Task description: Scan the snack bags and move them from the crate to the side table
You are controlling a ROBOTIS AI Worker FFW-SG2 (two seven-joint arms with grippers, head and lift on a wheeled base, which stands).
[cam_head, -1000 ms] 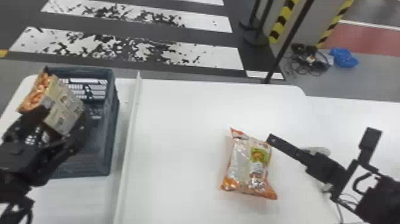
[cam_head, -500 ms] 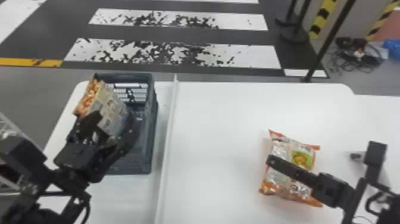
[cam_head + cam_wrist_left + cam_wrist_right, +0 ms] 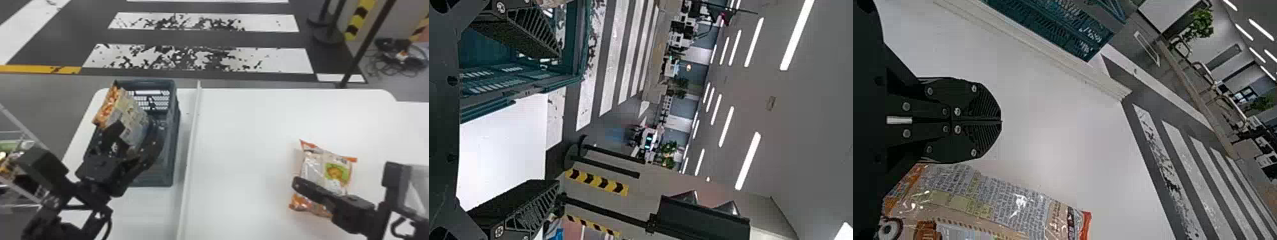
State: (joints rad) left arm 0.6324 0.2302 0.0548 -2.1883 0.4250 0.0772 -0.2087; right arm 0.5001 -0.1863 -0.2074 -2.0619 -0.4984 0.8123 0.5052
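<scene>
1 snack bag (image 3: 313, 166) lies on the surface (image 3: 249, 134); another bag (image 3: 129, 111), seemingly in the crate (image 3: 176, 153), awaits moving beside my open left fingers (image 3: 521, 25). My right fingers (image 3: 978, 107) are closed. Scanning I can't confirm.

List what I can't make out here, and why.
- Head view: the depths of the crate, behind the crate bag and left gripper.
- Head view: part of the table bag, behind the right gripper.
- Right wrist view: the table bag's rest, cut off by the edge.
</scene>
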